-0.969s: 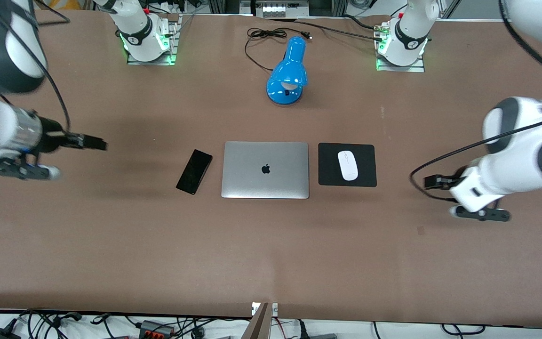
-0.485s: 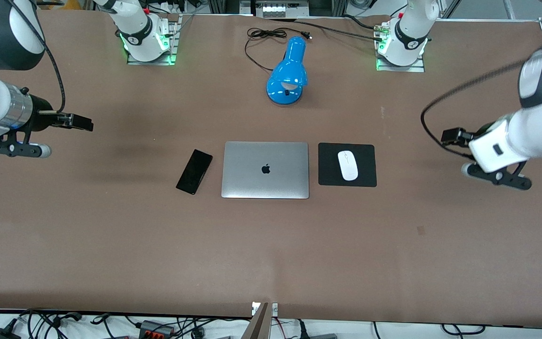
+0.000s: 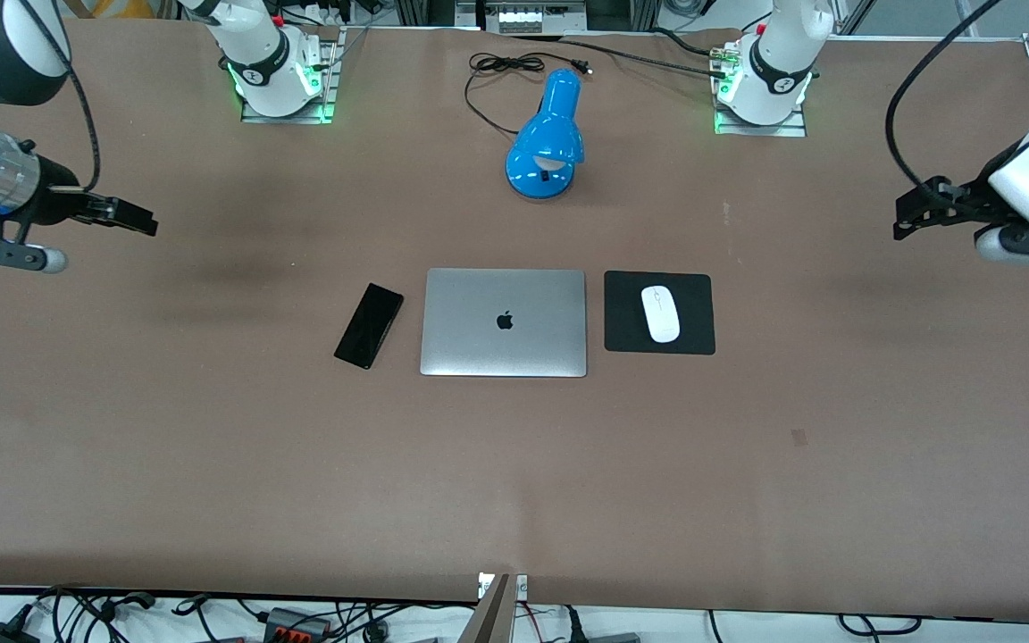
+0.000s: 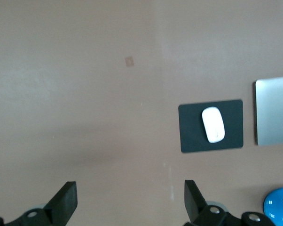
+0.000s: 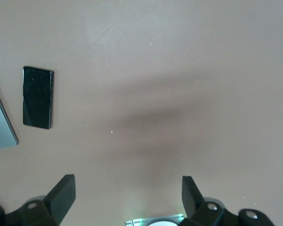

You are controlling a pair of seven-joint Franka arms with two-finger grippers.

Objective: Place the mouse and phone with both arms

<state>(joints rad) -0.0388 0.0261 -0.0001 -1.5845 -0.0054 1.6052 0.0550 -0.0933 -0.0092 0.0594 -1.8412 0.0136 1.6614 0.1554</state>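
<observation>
Left pincer [image 4: 127, 202] and right pincer [image 5: 125, 195] both released over bare table; laptop [image 3: 504, 321] bears Apple logo

A closed silver laptop [image 3: 504, 322] lies mid-counter [image 3: 514, 464]. The slim black rectangular phone [image 3: 369, 325] lies just beside it toward the right arm's end. A square black mouse pad [image 3: 700, 313] lies beside it toward the left arm's end, carrying the small white oval mouse [image 3: 660, 313]. A blue desk lamp [image 3: 547, 137] stands farther from the front camera.

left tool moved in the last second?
Yes. The left tool has gone up the front view, from level with the mouse pad toward its own base.
</observation>
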